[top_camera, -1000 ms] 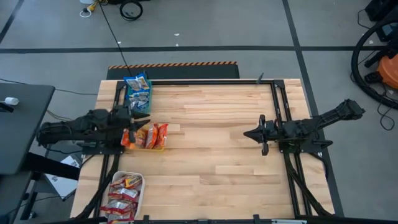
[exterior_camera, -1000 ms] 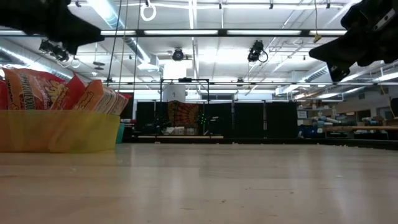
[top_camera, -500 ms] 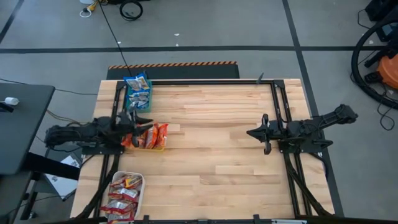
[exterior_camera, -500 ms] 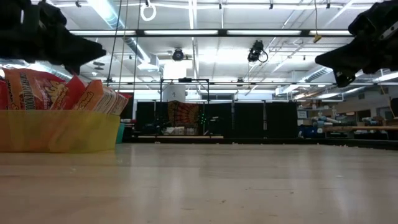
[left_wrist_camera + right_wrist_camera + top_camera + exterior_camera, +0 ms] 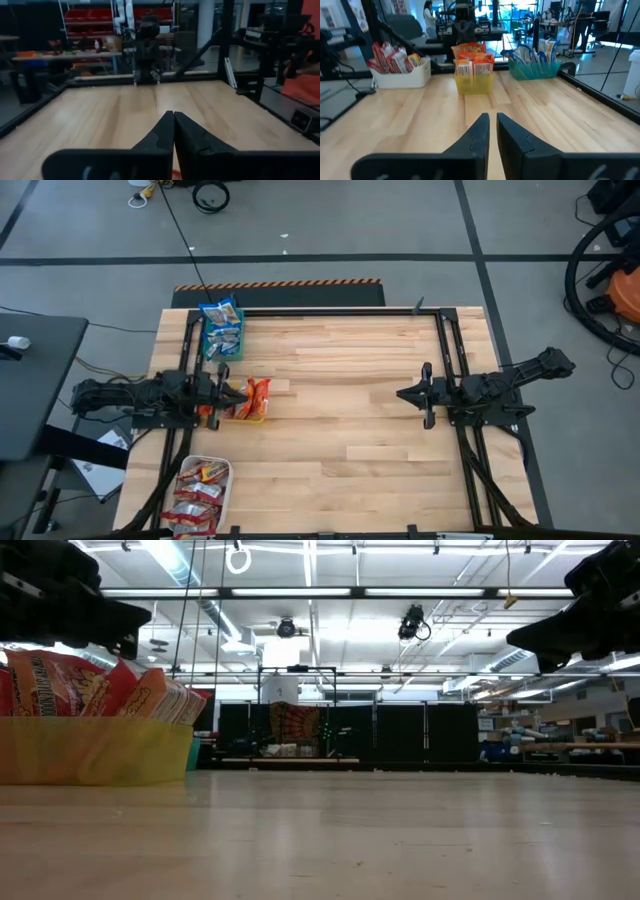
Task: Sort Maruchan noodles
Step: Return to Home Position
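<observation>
**Both pincers clenched above the desk; noodle packets sorted into three bins**

High view: the wooden desk (image 5: 340, 380) fills the centre of the frame, with one dark arm lying along each of its side edges. Three bins stand in a column down the left side of the desk.

- **Upper left:** the teal bin (image 5: 208, 340) holds the blue-and-white packets (image 5: 222, 320).
- **Middle left:** the yellow bin (image 5: 252, 418) holds the orange packets (image 5: 256, 395), which stand on edge.
- **Lower left:** the white bin (image 5: 229, 480), at the bottom edge of the frame, holds the red-print packets (image 5: 198, 498), piled flat.

No packet lies on the bare boards between the arms.

The left pincer (image 5: 238, 386) points toward the centre of the desk and overlaps the left part of the yellow bin. In the low view its dark mass hangs in the upper left of the frame, above the tops of the orange packets and not touching them. The left wrist view shows its two fingers pressed flat against each other, with nothing between them.

The right pincer (image 5: 401, 393) sits at centre right of the high view, over bare wood and well apart from all three bins. In the right wrist view its fingers are drawn together, with only a thin slit between the tips, and they hold nothing. In that same view the three bins stand in a row across the upper middle of the frame: white at left, yellow in the centre, teal at right.
</observation>
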`<state>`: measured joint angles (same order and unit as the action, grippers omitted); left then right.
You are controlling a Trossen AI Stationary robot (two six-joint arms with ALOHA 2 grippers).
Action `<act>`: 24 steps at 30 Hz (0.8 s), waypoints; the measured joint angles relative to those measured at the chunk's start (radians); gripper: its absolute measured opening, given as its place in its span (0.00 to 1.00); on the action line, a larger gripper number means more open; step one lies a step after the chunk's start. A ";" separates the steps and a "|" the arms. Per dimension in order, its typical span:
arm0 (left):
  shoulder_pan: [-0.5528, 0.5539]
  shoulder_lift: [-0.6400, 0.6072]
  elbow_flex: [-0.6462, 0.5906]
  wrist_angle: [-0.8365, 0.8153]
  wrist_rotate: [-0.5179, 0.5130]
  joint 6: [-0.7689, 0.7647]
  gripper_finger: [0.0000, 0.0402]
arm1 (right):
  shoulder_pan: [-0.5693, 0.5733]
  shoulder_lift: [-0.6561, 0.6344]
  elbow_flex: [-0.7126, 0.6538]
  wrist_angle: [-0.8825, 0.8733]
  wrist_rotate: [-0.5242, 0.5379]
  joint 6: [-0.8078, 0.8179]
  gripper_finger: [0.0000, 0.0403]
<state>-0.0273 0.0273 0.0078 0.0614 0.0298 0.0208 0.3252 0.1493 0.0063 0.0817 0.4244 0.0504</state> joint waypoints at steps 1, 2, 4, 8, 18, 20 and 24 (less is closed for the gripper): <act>0.000 0.001 0.000 -0.009 0.000 -0.001 0.03 | 0.000 0.001 0.000 -0.003 0.000 -0.009 0.10; 0.000 0.001 0.000 -0.012 -0.004 -0.001 0.02 | 0.000 0.001 0.000 -0.005 0.001 -0.017 0.10; 0.001 0.001 0.000 -0.018 -0.023 0.000 0.02 | -0.001 0.003 0.000 -0.006 0.009 -0.050 0.10; 0.001 0.001 0.000 -0.022 -0.025 -0.002 0.04 | -0.028 0.000 0.000 0.085 0.107 -0.006 0.10; 0.001 0.001 0.000 -0.025 -0.037 -0.034 0.04 | -0.087 -0.006 0.000 0.179 -0.203 -0.116 0.10; 0.001 0.001 -0.001 -0.017 -0.036 -0.035 0.04 | -0.129 -0.006 0.000 0.156 -0.173 -0.065 0.10; 0.001 0.001 -0.001 -0.009 -0.037 -0.035 0.04 | -0.227 -0.006 0.000 0.109 -0.201 -0.028 0.10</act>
<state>-0.0265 0.0280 0.0071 0.0521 -0.0068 -0.0147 0.0982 0.1429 0.0059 0.1906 0.2230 0.0227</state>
